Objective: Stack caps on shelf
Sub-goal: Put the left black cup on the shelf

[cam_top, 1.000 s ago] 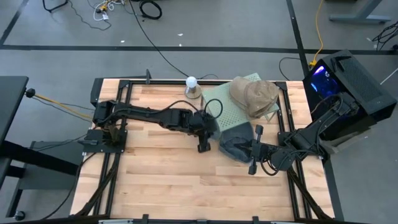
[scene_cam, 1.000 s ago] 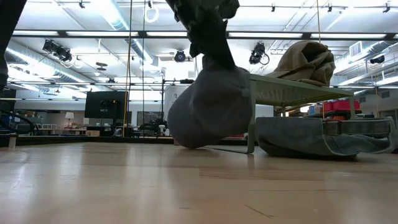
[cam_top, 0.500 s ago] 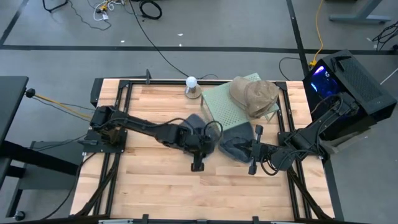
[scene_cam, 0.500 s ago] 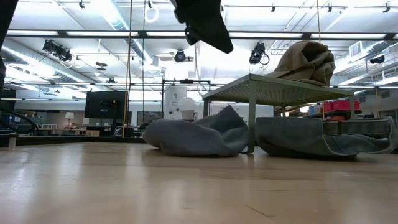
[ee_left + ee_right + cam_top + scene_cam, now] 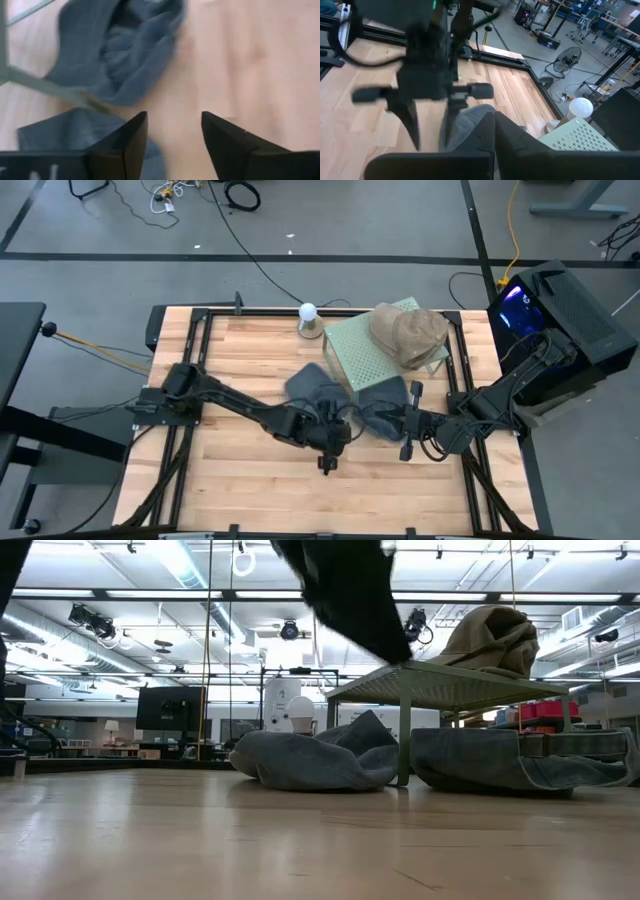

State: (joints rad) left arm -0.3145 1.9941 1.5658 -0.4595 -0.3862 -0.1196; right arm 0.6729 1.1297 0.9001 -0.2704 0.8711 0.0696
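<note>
We see the left gripper [image 5: 328, 463] out over bare wood near the table's middle, fingers spread wide w/ nothing between them – the left wrist view shows only tabletop in the gap. The crumpled blue-grey cap [image 5: 312, 388] lies on the table just off the shelf's [image 5: 360, 352] near-left corner, touching or almost touching the green leg in the low view; it sits beyond the left gripper, toward the shelf, a short way off. That's not the relation the next move turns on, in our judgement: the cap is nearer the left arm than the right, but the left should next go to the other blue-grey cap, by the right gripper. Its long axis is hard to call – it's a bunched heap running roughly from the shelf's corner out toward the left arm's side, brim not clearly readable. A 2nd blue-grey cap [image 5: 383, 408] lies on the table partly under the shelf's front edge, right by the right gripper [image 5: 404, 448], which is closed w/ nothing held as far as we can tell and hangs well above it. The tan caps [image 5: 407, 332] – a pile, count unclear – sit on the shelf's right half, so the stack is begun and at least 2 caps are left to lift. No brand, label or legible writing on caps, shelf or arms; white marks at the left wrist view's corner are too cropped to read.
</note>
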